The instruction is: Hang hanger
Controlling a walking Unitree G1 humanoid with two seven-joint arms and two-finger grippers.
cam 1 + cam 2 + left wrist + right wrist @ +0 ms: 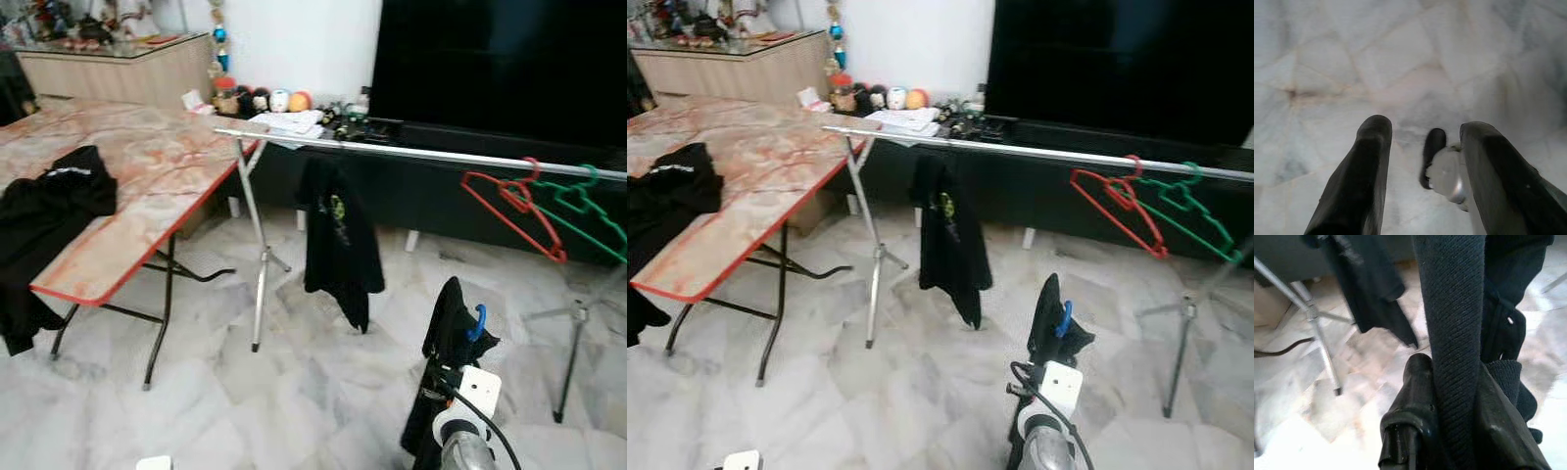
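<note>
Right now rt pincer (1449,396) clamps dark garment (453,328) w/ blue hanger (477,323) hook above it; left pincer (1420,161) wide.

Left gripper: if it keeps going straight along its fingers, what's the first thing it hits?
Probably the marble floor. The left gripper, fingers apart and holding nothing, points down at bare tiles, with nothing else in that line. How far off the floor lies is unclear.

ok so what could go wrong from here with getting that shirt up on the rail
The right hand pinches the dark shirt by its fabric, not by the blue hanger hook, so the hook may swing and miss the rail. The shirt also hangs low and could drag on the floor.
</note>
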